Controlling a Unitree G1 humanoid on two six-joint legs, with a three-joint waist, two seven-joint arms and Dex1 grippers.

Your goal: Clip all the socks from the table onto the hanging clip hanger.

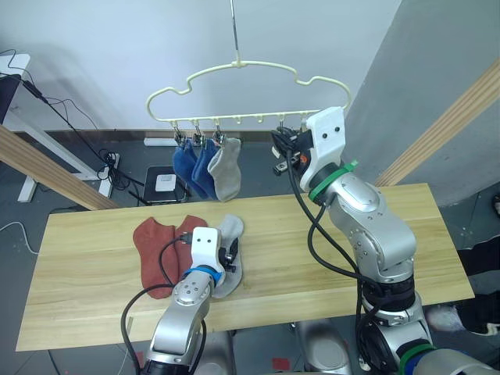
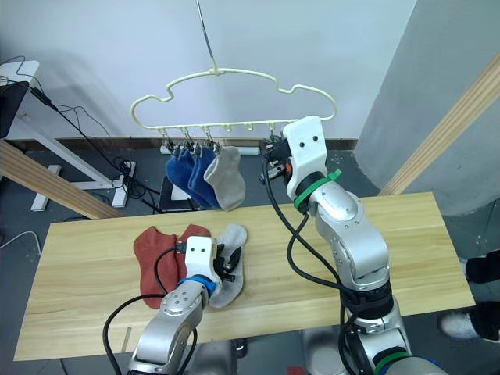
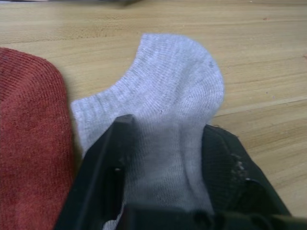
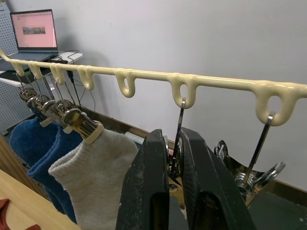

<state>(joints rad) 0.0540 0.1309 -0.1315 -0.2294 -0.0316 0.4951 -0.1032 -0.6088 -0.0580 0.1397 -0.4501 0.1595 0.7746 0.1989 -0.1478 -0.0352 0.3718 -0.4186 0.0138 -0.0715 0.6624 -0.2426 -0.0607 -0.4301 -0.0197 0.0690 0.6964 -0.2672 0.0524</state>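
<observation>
A light grey sock (image 3: 172, 86) lies on the table (image 1: 391, 226) beside two rust-red socks (image 1: 152, 246). My left gripper (image 1: 230, 258) rests on it, open, one black finger (image 3: 103, 163) on each side of a raised fold of the knit. The cream clip hanger (image 1: 242, 66) hangs above the table's far edge. Two blue socks (image 1: 191, 164) and one grey sock (image 1: 226, 172) hang from its left clips. Raised to the bar, my right gripper (image 4: 173, 143) is shut on a metal clip (image 4: 181, 115) right of the hung socks.
Slanted wooden poles (image 1: 47, 168) (image 1: 453, 117) flank the table at the back. Cables and a white scale-like box (image 1: 165, 183) lie on the floor behind. A laptop (image 4: 33, 31) sits on a desk at the far left.
</observation>
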